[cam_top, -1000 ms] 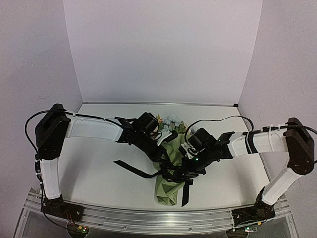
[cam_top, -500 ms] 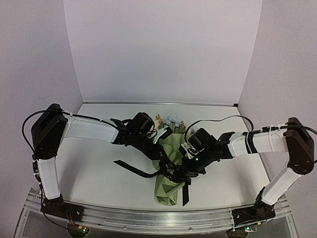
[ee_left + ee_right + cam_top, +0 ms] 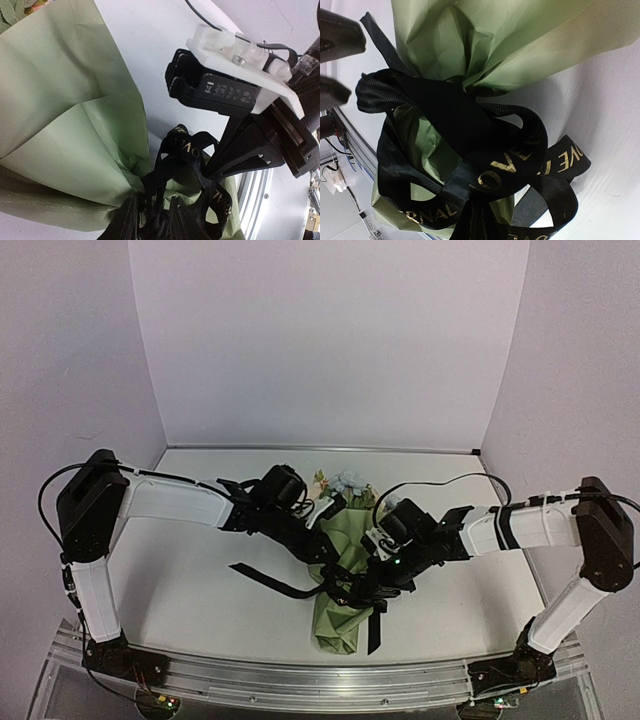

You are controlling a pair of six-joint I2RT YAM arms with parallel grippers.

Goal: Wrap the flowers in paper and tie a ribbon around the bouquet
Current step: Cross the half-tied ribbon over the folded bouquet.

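Note:
The bouquet lies on the table, its green paper (image 3: 338,625) cone pointing toward me and the flowers (image 3: 347,483) showing at the far end. The black ribbon (image 3: 265,580) with gold lettering is looped in a loose knot round the cone's narrow neck (image 3: 150,187); one tail trails left, another hangs toward the near edge. My left gripper (image 3: 154,200) is open, its fingers parted on either side of a ribbon strand at the knot. My right gripper (image 3: 480,212) is shut on the ribbon (image 3: 505,165) just right of the neck.
Both arms meet over the bouquet at the table's middle. The right gripper's body (image 3: 235,90) hangs close in front of the left one. A metal rail (image 3: 300,680) runs along the near edge, and white walls close in the back and sides.
My left gripper's fingers have parted from shut, loosening their hold on the ribbon, and the left arm has shifted slightly left. The right gripper has stayed shut on the ribbon.

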